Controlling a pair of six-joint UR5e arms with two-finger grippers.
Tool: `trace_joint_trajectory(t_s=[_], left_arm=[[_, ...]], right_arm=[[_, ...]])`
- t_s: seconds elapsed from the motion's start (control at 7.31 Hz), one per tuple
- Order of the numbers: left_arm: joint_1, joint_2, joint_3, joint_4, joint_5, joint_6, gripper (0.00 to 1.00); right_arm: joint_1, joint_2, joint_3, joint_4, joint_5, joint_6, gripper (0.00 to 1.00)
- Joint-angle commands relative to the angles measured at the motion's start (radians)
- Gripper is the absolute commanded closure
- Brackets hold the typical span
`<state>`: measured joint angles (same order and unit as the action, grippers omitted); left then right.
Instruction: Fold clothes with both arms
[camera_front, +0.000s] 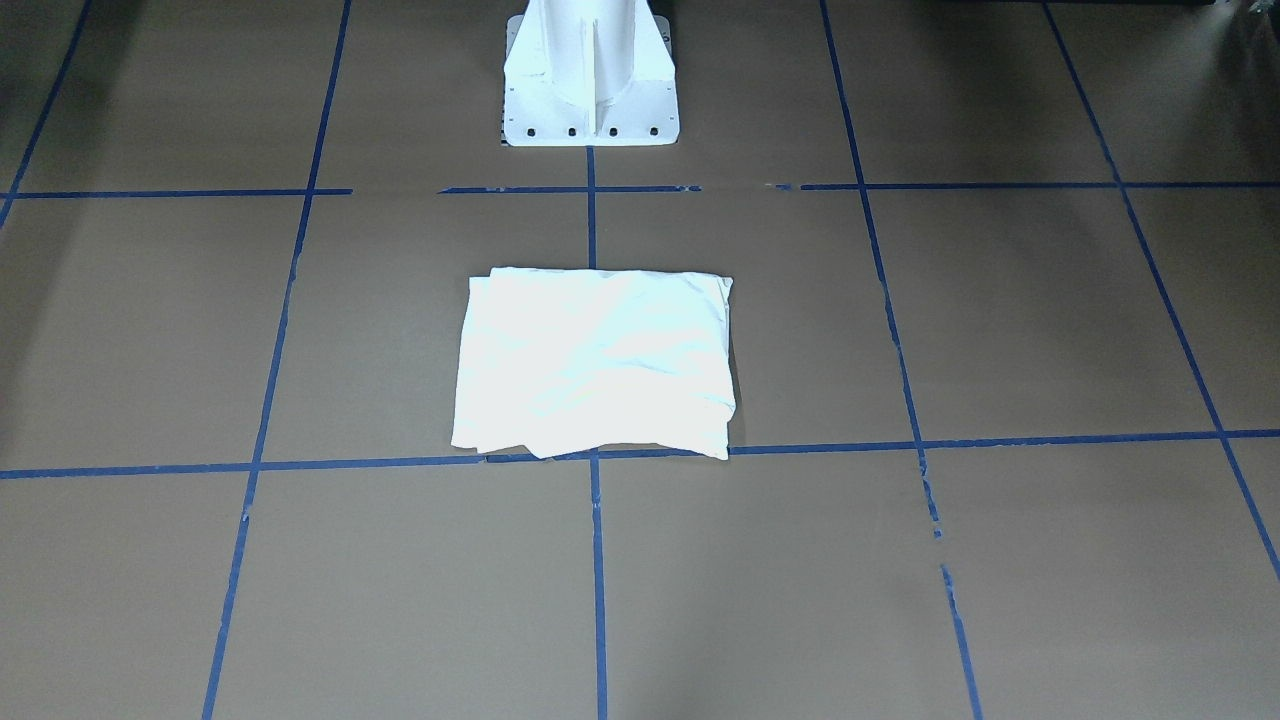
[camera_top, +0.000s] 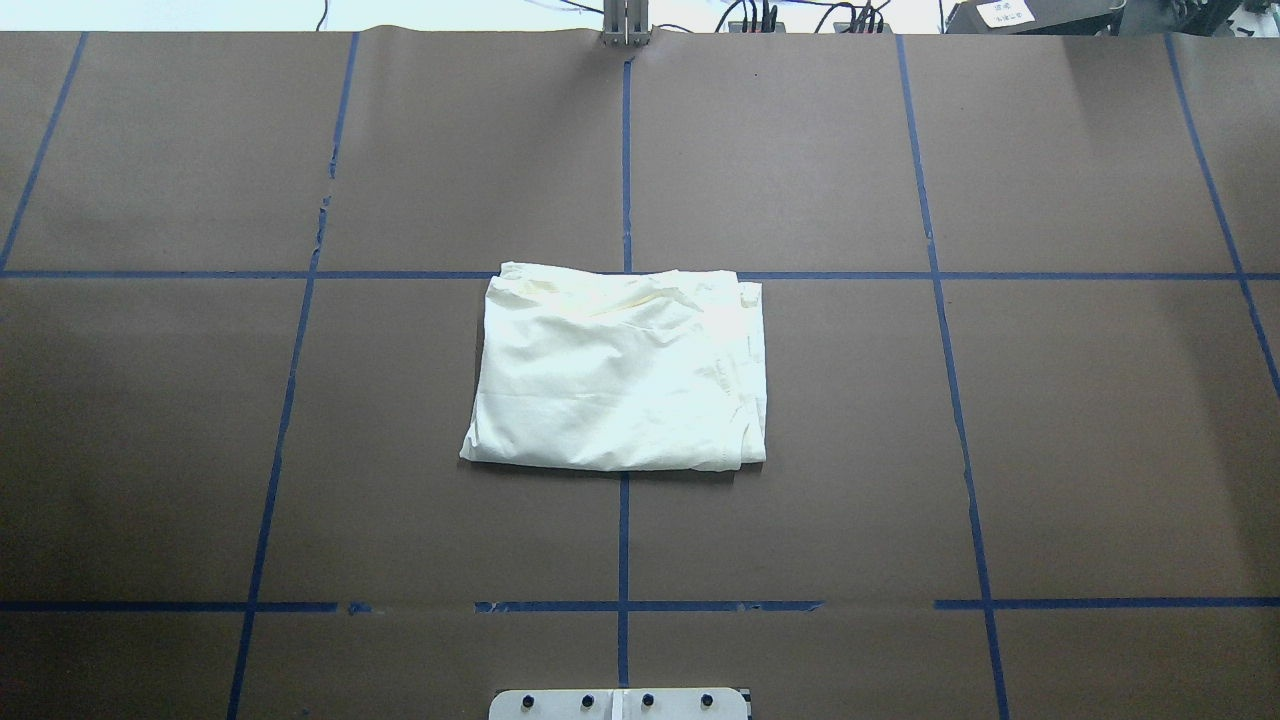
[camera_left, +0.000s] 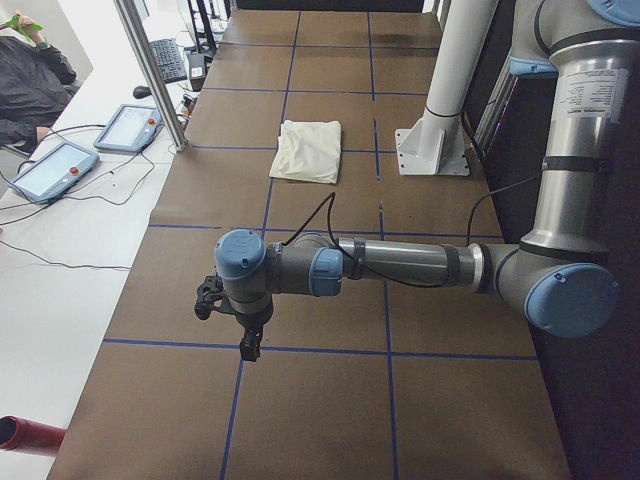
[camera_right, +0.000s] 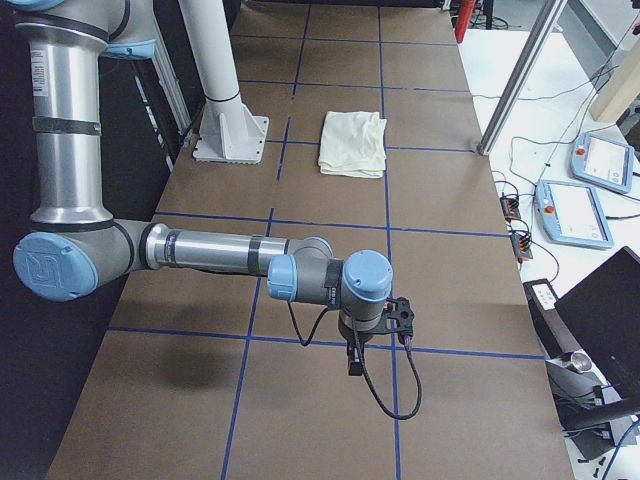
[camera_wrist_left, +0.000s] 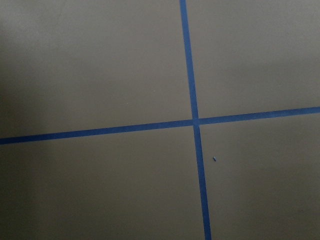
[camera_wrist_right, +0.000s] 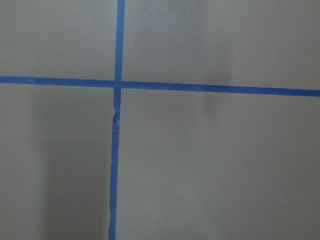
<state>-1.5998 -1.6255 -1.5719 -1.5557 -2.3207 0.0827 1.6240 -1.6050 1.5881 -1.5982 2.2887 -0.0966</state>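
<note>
Nearest in the left side view is the left arm, grey metal with light blue joint caps, stretched level over the table from the robot's side. The left gripper hangs from it pointing down, high above the table. Whether it is open or closed cannot be told, and nothing is seen in it. The right arm mirrors this at the other end of the table. The right gripper also points down above a tape line, and how far its fingers are parted cannot be told. The folded white cloth lies flat at the middle of the table, straddling the centre tape line, in front of the white pedestal. Its edge farthest from the robot rests along a cross line of tape. One side shows stacked fold layers. It is well apart from both grippers and from every table edge, with wide brown surface between. The table is covered in brown paper divided into large squares by the tape. Each wrist camera shows only this paper and one tape crossing. Beyond the long edge stands a white bench with a metal post, two tablet-like controllers, a keyboard and cables; a seated person is partly visible. A white label on the left arm and a paper note beyond the far edge carry writing too small to read.
</note>
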Motion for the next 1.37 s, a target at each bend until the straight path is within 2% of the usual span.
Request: trace_joint_trajectory(t_s=[0.0, 1.23], left_arm=[[0.000, -0.002, -0.002, -0.001, -0.002, -0.001, 0.00], [0.011, 0.004, -0.005, -0.007, 0.012, 0.003, 0.00]], right_arm=[[0.000, 0.000, 0.006, -0.002, 0.000, 0.001, 0.00], [-0.001, -0.006, 0.001, 0.001, -0.002, 0.002, 0.00]])
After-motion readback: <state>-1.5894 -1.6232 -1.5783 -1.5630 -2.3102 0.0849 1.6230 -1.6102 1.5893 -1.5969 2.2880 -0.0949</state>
